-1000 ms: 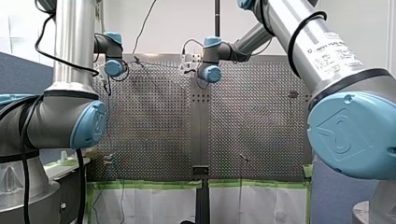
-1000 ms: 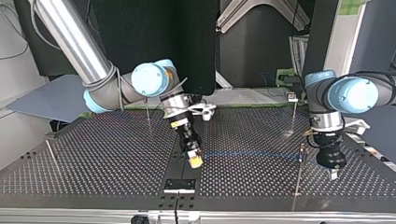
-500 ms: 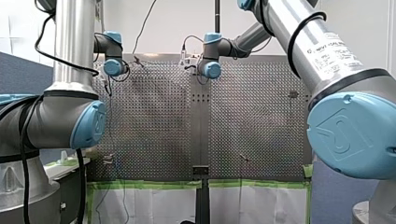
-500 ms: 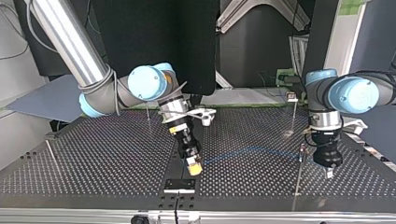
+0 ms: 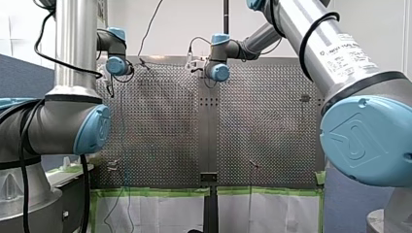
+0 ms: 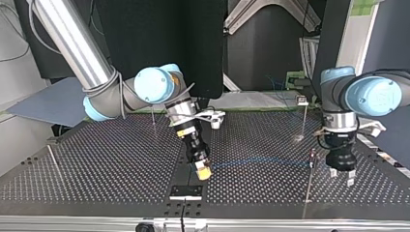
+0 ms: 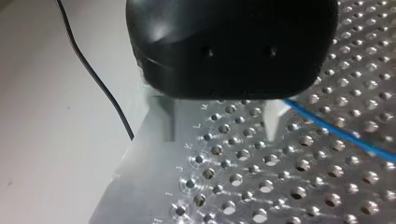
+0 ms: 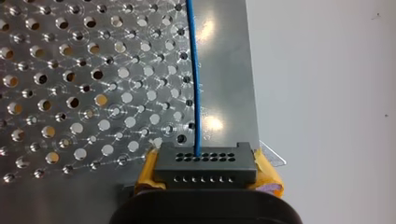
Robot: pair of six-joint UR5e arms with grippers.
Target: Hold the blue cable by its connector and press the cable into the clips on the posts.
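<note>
In the right wrist view a dark grey connector (image 8: 205, 164) sits between the yellow pads (image 8: 148, 173) of my right gripper (image 8: 205, 179), which is shut on it. The blue cable (image 8: 197, 84) runs straight ahead from the connector over the perforated plate. The top view shows that gripper (image 6: 203, 170) low over the table's middle, the blue cable (image 6: 261, 162) stretching toward a thin post (image 6: 310, 176) with a clip. My left gripper (image 6: 341, 176) hangs just beyond that post, open. Its fingers (image 7: 274, 122) stand apart with nothing between them, the cable (image 7: 341, 135) beside them.
More thin posts stand on the perforated table (image 6: 96, 169): one with a clip (image 6: 302, 101) at the back, one (image 6: 153, 116) behind my right arm, one (image 6: 54, 162) at the top view's left. A black bracket (image 6: 186, 191) sits at the near edge.
My left gripper's fingers have spread apart and it has risen a little. My right gripper has shifted slightly with the connector, and the cable now runs straighter.
</note>
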